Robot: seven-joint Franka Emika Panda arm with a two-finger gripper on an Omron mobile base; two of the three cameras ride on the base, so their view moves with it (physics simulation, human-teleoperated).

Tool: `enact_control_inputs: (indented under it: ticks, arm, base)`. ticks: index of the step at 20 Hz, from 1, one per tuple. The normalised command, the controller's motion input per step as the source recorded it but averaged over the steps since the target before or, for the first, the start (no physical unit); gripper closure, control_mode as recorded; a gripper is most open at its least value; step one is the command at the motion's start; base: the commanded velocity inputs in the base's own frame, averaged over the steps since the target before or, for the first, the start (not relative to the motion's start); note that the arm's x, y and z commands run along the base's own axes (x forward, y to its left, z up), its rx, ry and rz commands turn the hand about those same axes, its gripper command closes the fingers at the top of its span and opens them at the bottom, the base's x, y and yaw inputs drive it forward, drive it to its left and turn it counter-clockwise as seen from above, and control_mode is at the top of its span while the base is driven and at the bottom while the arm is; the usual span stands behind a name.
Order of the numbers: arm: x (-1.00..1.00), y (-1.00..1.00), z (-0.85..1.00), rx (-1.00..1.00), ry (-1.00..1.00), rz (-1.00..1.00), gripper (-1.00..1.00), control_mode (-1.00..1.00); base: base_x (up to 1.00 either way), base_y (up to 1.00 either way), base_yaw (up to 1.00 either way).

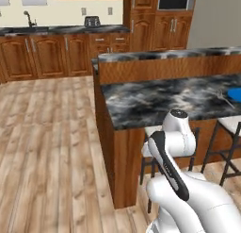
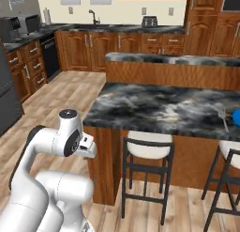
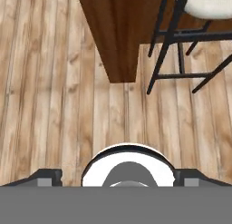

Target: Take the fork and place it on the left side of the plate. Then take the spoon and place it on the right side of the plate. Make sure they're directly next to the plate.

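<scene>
The flat round bright blue plate [image 1: 235, 94] sits at the right edge of the dark marbled stone counter [image 1: 155, 100]. Just left of it lies a thin silver-grey metal utensil [image 1: 225, 98], angled near-right; fork or spoon, I cannot tell. The jaws hang wide apart, empty, over the wood-plank floor [image 3: 54, 105].

A home kitchen with a breakfast-bar island.

Wooden cabinets [image 2: 79, 50] run along the far wall under a dark counter carrying a sink tap [image 2: 93, 16] and a toaster [image 2: 150, 21], with a built-in microwave [image 1: 175, 0] in the tall units. Ahead of the hand stands a marble-topped island [image 2: 159, 106], white-cushioned bar stools [image 2: 147, 163] tucked against it; below the hand lies pale plank flooring [image 3: 59, 105].
</scene>
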Motion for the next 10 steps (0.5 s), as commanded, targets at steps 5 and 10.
enact_control_inputs:
  ticks: [5, 10]
  arm:
    - [0.0, 0.0, 0.0, 0.0, 0.0, 0.0, -1.0, 1.0]
    - [0.0, 0.0, 0.0, 0.0, 0.0, 0.0, -1.0, 1.0]
  base:
    - [0.17, 1.0, 0.17]
    - [0.51, 1.0, -0.01]
